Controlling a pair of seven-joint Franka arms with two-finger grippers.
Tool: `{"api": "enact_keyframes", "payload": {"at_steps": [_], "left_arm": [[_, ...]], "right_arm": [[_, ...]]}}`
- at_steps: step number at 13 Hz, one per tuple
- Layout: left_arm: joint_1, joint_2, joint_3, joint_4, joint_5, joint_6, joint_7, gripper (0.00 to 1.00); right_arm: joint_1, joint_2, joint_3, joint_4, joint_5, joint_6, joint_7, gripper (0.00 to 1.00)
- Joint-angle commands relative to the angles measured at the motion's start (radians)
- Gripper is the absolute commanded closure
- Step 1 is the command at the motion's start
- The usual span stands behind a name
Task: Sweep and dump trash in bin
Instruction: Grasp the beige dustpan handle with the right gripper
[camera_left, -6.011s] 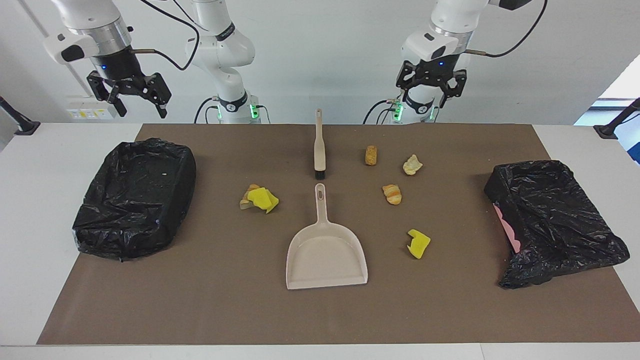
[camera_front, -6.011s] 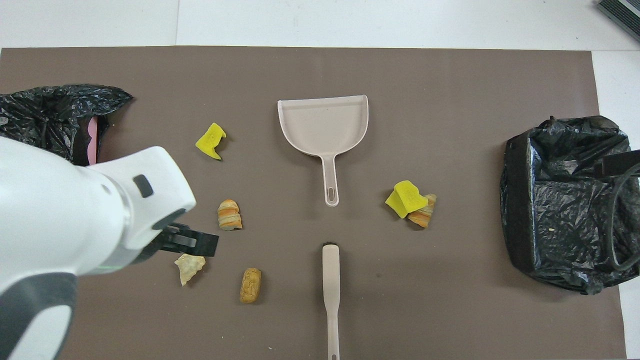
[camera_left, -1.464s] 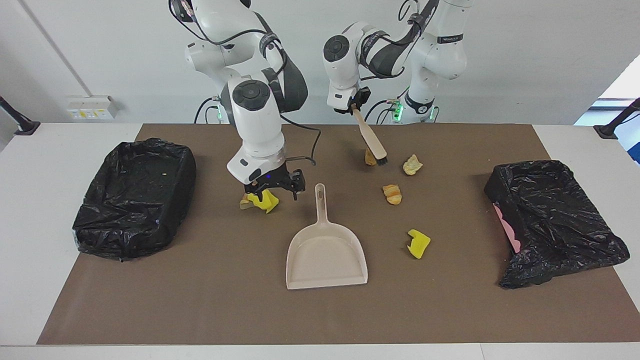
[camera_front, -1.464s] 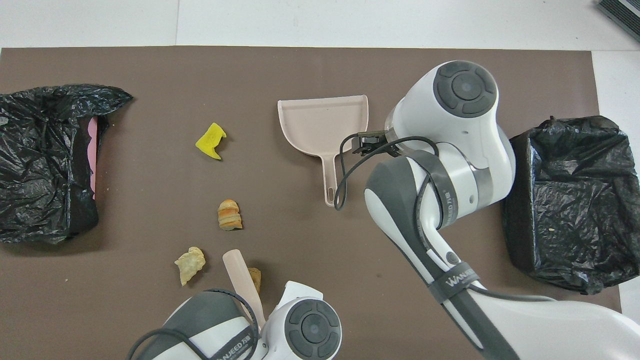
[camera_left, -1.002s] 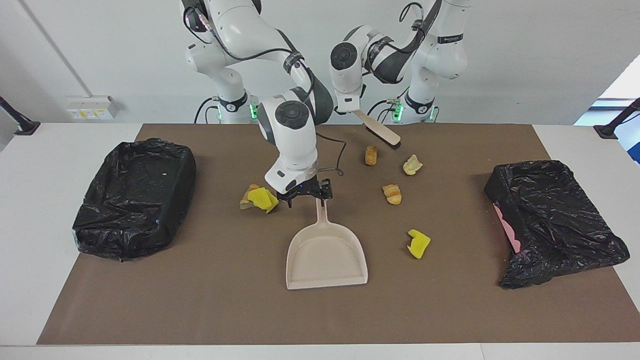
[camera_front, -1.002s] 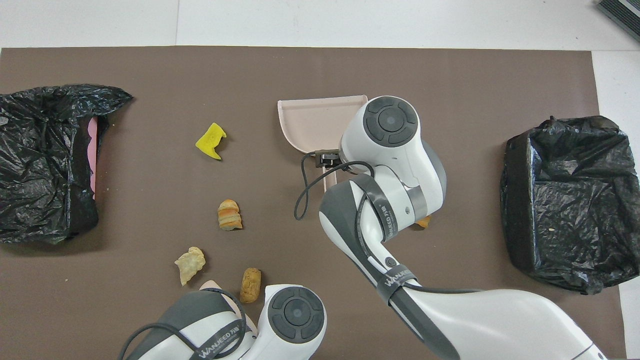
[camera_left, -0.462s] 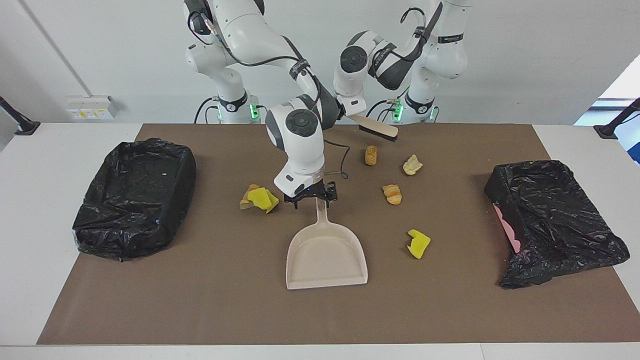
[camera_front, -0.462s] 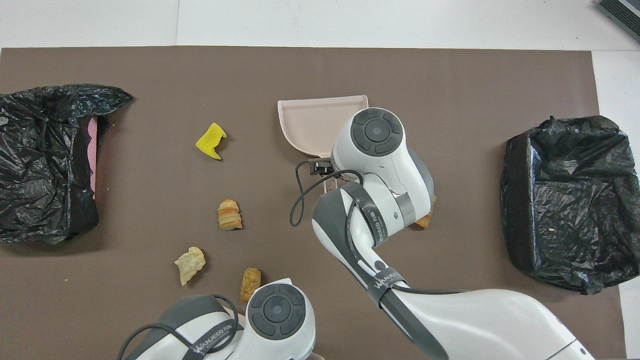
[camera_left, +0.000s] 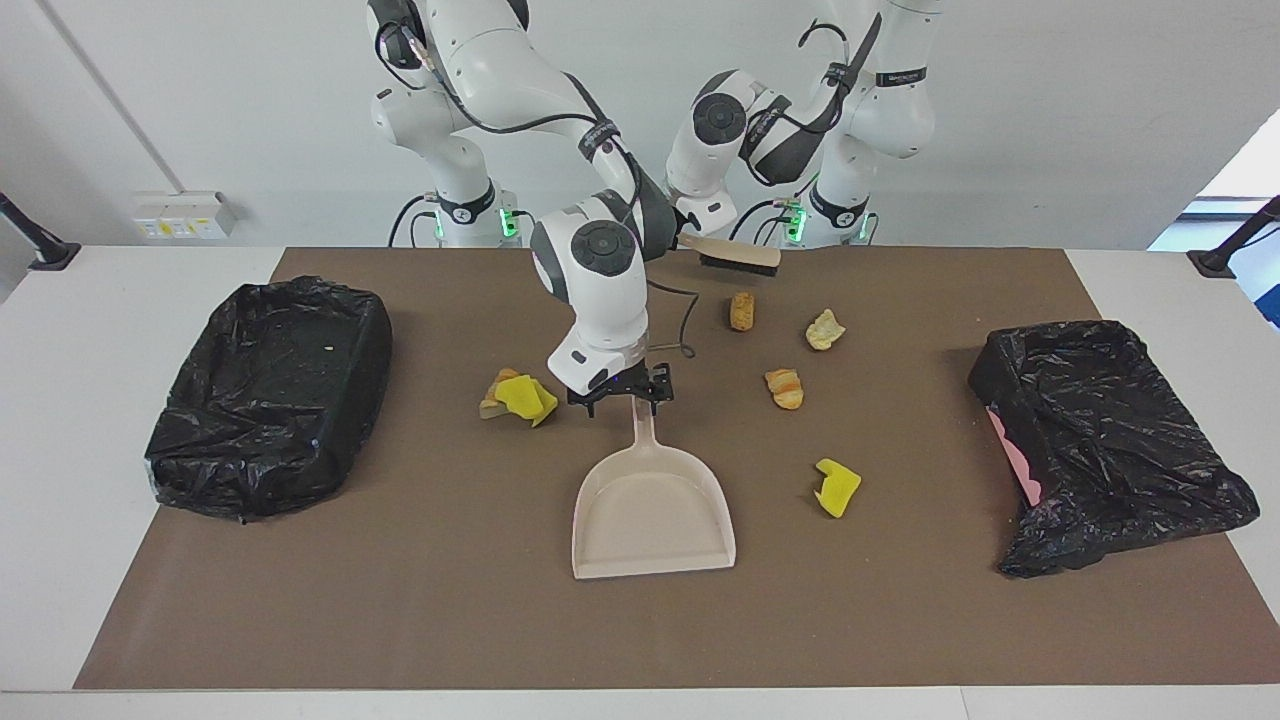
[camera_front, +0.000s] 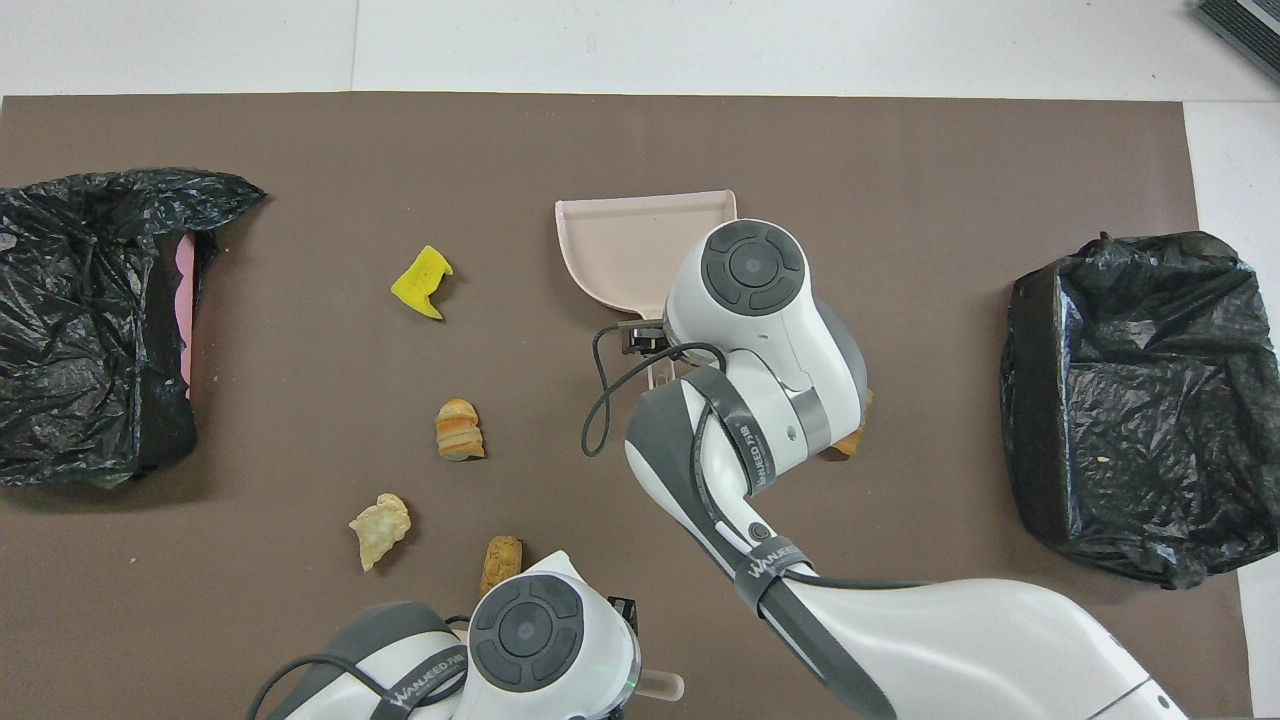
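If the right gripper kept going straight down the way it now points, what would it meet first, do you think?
Most likely the dustpan: the right gripper points down, open, right over the handle's end, so the handle comes first, then the brown mat. Whether it already touches the handle is unclear.

"WANJEED" printed on a dark band around the right arm (camera_front: 770, 570), "WANJEED" again on a band around the left arm (camera_front: 425, 688)

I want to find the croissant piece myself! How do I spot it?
Start at the dustpan mid-mat. Go toward the left arm's end, a bit nearer the robots: the croissant lies alone on the mat. Unlike the yellow sponge close by, it is golden-brown with pale stripes.
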Motion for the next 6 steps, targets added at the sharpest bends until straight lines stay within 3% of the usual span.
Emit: {"api": "enact_keyframes", "payload": {"at_steps": [1,2,6], "left_arm": [[0.000,-0.009,-0.004,-0.039,-0.033,0.101,-0.041,1.00],[0.000,0.026,-0.006,-0.039,-0.040,0.126,-0.054,1.00],[0.033,0.048,0.000,-0.036,-0.054,0.177,-0.156,1.00]], "right_arm": [[-0.003,-0.030,0.013,-0.049,0.012,0.033,0.007,0.00],[0.000,-0.028,0.024,-0.052,0.013,0.039,0.012,0.00],[-0.001,-0.038,0.029,-0.092,0.012,0.088,0.002,0.00]]}}
